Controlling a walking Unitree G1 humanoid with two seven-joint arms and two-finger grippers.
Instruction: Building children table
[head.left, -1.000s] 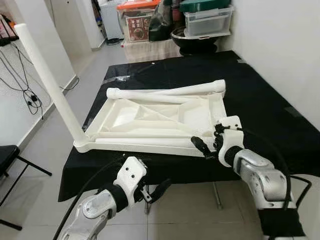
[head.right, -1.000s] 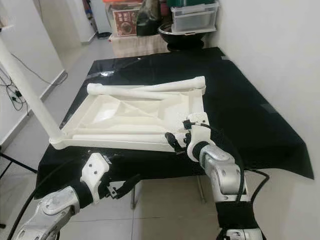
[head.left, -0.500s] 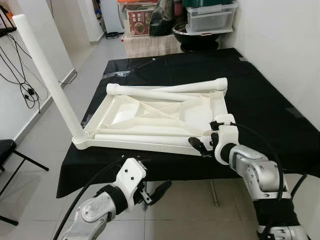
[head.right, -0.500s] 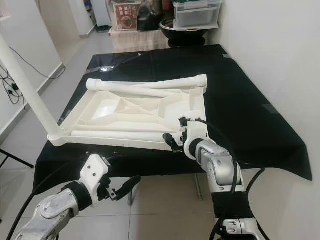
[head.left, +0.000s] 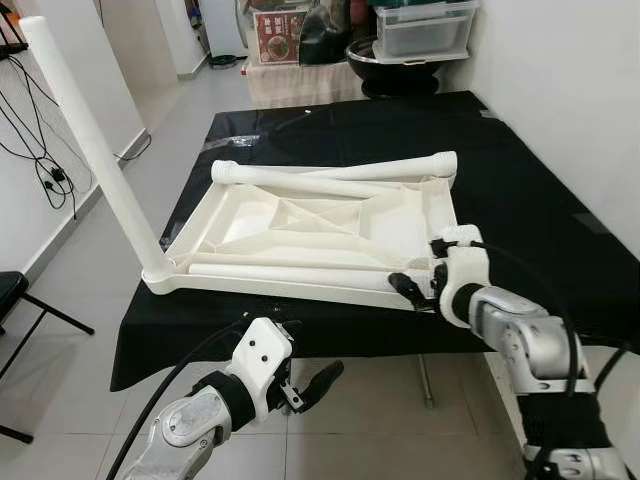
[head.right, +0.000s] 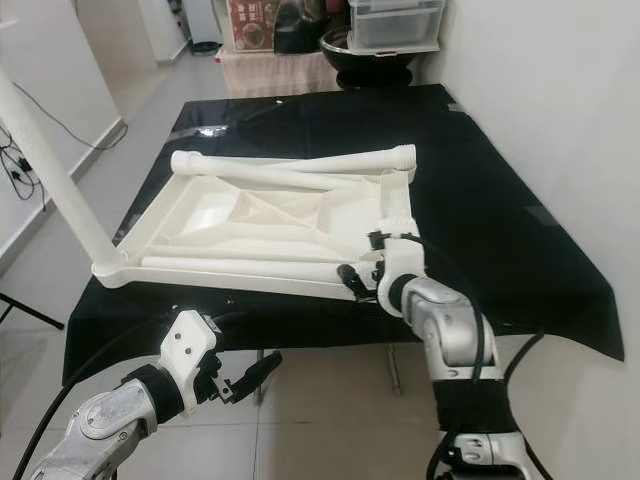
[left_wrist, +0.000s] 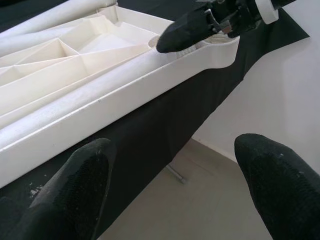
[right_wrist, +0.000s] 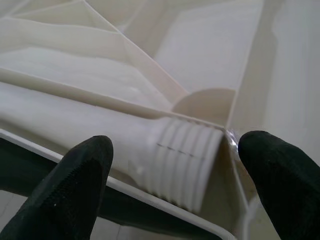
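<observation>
The white plastic tabletop lies upside down on the black-covered table. One white leg stands upright in its near left corner. A loose leg lies inside along the near edge, and two more legs lie across the far edge. My right gripper is open at the near right corner, its fingers on either side of the loose leg's threaded end beside the corner socket. My left gripper hangs open in front of the table's front edge, holding nothing.
Storage boxes and bags stand on a low stand beyond the table. A white wall runs close along the right side. A black stand and wall cables are on the left. Tiled floor lies in front of the table.
The camera has shifted a little, so the whole scene sits slightly differently. My right gripper stays at the near right corner, nudged slightly right. The left gripper has hardly moved.
</observation>
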